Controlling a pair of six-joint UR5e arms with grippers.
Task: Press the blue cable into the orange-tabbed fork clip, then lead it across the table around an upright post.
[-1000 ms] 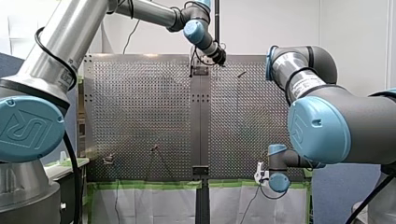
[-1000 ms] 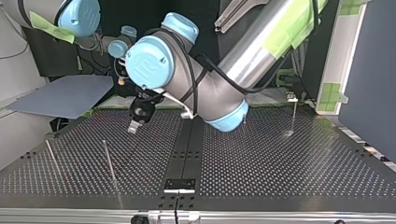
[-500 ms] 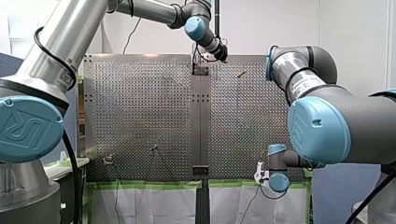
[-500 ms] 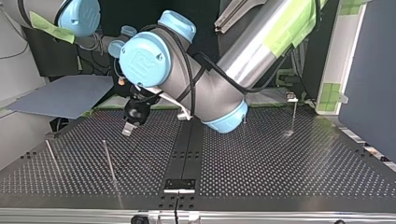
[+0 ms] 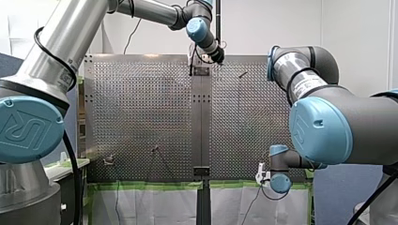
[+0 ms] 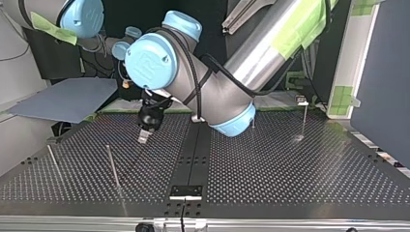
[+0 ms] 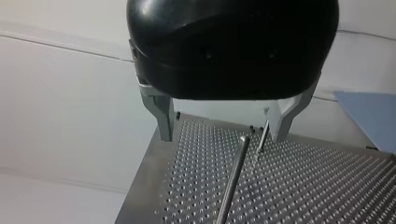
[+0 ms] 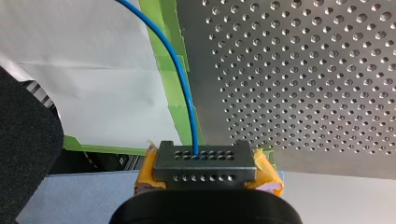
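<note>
The blue cable (image 8: 180, 70) runs out from between the yellow pads (image 8: 267, 171) of my right gripper (image 8: 204, 163), which is shut on it just off the table's taped near edge. In the front view my right gripper (image 5: 261, 176) sits low at that near edge. My left gripper (image 7: 222, 137) is open and empty, its metal fingers (image 7: 163, 119) spread, and it hangs over the table's far end (image 5: 218, 57). Two upright posts (image 7: 233, 177) stand ahead of it; in the top view they are thin rods (image 6: 113, 166) below-left of my left gripper (image 6: 144, 136). I cannot make out an orange-tabbed clip.
A small fitting on a thin stem (image 6: 302, 101) stands at the top view's right rear. A black plate (image 6: 186, 191) sits on the centre seam. Green tape (image 8: 175, 56) lines the table edge, and a blue-grey board (image 6: 67, 99) lies beyond the table at the top view's left.
In the top view my left gripper swung left, then back right, and now hangs slightly lower, no closer to the posts. My right arm has not moved.
</note>
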